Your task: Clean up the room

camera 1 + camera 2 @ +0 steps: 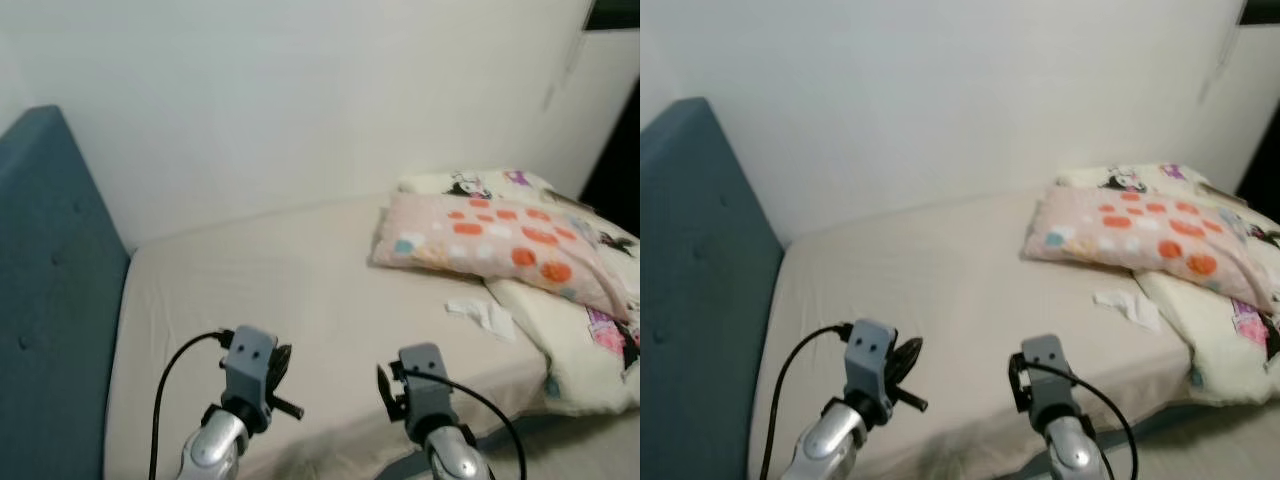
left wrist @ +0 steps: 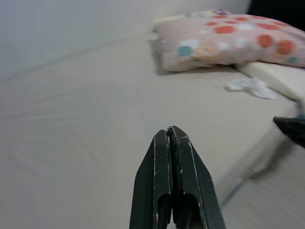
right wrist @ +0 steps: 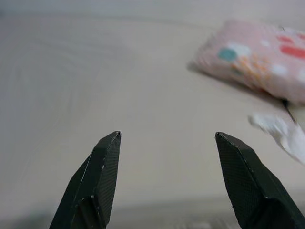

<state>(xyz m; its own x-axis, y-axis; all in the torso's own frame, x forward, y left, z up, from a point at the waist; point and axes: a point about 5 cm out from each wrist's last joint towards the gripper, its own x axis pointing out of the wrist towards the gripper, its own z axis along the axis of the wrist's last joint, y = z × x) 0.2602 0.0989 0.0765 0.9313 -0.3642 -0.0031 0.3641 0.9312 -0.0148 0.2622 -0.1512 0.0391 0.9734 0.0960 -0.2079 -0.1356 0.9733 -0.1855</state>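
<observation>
Right wrist view: right pincer (image 3: pixel 167 143) gapes; left pincer (image 2: pixel 170 138) closed; tissue (image 3: pixel 281 131) blurred.

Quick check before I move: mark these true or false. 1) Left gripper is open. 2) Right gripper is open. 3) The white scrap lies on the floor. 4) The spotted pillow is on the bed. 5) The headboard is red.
1) False: the left gripper is shut, fingers pressed together.
2) True: the right gripper is open and holds nothing.
3) False: the white scrap lies on the bed, just in front of the pillow.
4) True: the spotted pillow rests on the bed.
5) False: the headboard is blue.
</observation>
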